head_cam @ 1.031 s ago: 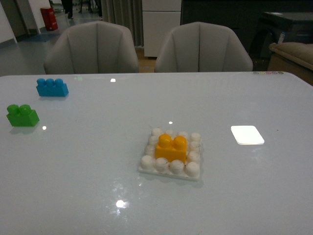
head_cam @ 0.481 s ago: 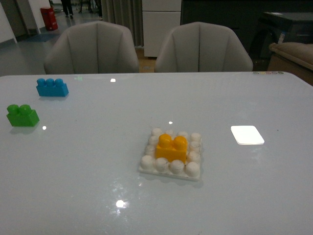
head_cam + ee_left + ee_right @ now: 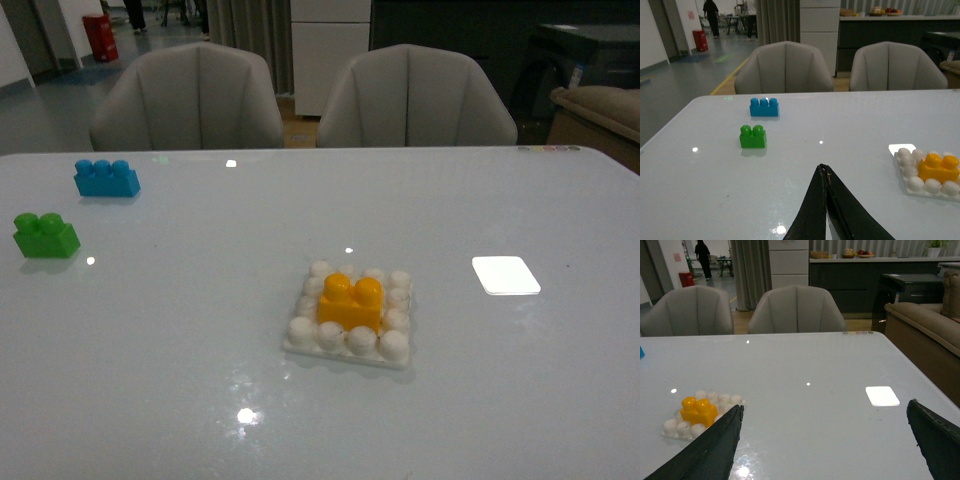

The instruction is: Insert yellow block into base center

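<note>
Yellow block (image 3: 350,302) sits on the base (image 3: 349,317), studs up, in the middle of the stud grid. White studs show on all four sides of it in the front view. It looks level and seated, not tilted. Same block shows in the left wrist view (image 3: 938,168) and in the right wrist view (image 3: 698,410), on the base in both (image 3: 920,180) (image 3: 685,426).

Base is on the table (image 3: 180,330), roughly mid-table, a bit toward the near edge. Nothing touches block or base.

Left gripper (image 3: 825,186): fingers pressed together, tips meeting in a point, nothing between them. It hangs over bare table, well apart from the base, with the green brick (image 3: 753,137) and blue brick (image 3: 764,107) further off beyond it.

Right gripper (image 3: 825,412): fingers spread wide, one at each side of the right wrist view, nothing held. The base lies just past one finger.

Neither arm shows in the front view.

Green brick (image 3: 45,236) and blue brick (image 3: 106,178) are at the far left of the table, near each other, well apart from the base. White rectangular patch (image 3: 505,275) lies flat on the table to the right of the base, not touching it. Two grey chairs (image 3: 187,98) stand behind the far table edge.
</note>
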You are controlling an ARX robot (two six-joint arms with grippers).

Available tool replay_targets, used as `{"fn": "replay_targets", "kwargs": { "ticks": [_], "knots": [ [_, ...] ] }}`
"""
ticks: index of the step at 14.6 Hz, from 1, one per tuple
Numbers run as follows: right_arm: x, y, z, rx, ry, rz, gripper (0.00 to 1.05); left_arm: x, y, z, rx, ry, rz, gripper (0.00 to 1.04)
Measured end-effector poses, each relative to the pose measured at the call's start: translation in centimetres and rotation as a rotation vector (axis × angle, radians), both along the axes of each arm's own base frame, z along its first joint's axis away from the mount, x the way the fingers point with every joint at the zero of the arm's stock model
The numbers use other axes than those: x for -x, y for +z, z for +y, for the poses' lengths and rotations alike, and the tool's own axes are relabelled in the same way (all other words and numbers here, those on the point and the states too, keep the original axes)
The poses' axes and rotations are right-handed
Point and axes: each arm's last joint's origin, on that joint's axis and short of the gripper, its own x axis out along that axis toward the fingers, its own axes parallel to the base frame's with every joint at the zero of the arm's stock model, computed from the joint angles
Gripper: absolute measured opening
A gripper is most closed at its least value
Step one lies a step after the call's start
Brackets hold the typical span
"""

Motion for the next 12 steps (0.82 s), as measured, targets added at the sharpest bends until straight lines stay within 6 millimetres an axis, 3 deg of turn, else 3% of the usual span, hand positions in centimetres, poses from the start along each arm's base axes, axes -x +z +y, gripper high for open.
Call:
{"fn": "replay_targets", "kwargs": {
  "ticks": [4, 5, 12],
  "knots": [
    [0.00, 0.00, 0.00, 0.000, 0.000, 0.000, 0.98, 0.00, 0.04, 0.00, 0.000, 0.000, -0.004, 0.02],
    [0.00, 0.00, 0.00, 0.000, 0.000, 0.000, 0.98, 0.00, 0.04, 0.00, 0.000, 0.000, -0.004, 0.10],
    [0.00, 0.00, 0.00, 0.000, 0.000, 0.000, 0.98, 0.00, 0.04, 0.00, 0.000, 0.000, -0.004, 0.95]
  ]
}}
